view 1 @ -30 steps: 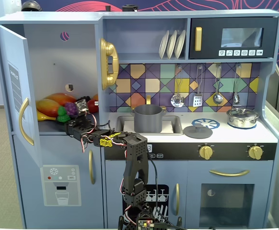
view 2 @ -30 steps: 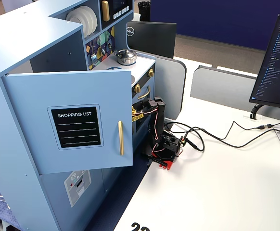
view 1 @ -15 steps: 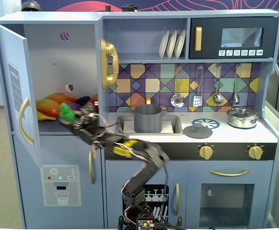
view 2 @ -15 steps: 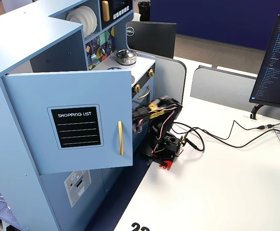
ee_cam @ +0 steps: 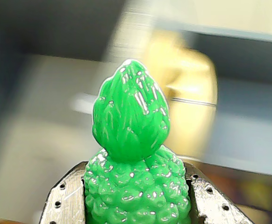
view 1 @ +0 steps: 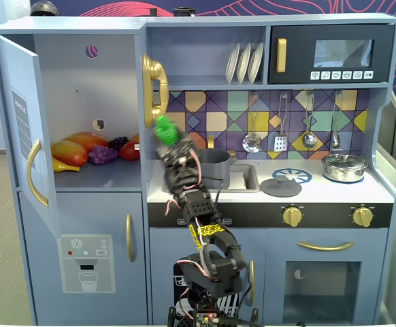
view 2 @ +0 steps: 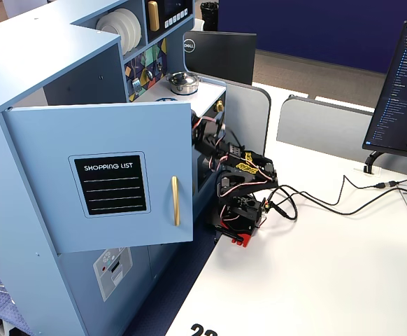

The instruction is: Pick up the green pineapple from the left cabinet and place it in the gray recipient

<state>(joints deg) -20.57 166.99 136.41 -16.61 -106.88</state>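
My gripper is shut on the green pineapple, holding it up in the air in front of the gold wall phone, just right of the left cabinet. In the wrist view the pineapple stands upright between both metal fingers, leafy top up; the background is blurred. The cabinet door stands open. The gray recipient sits in the counter sink, just right of and below the gripper. In a fixed view from the side the open door hides the gripper and pineapple; only the arm shows.
Mango, purple grapes and other fruit lie on the cabinet shelf. A gold phone hangs behind the gripper. A flat gray lid and a shiny lidded pot sit on the counter. Utensils hang above.
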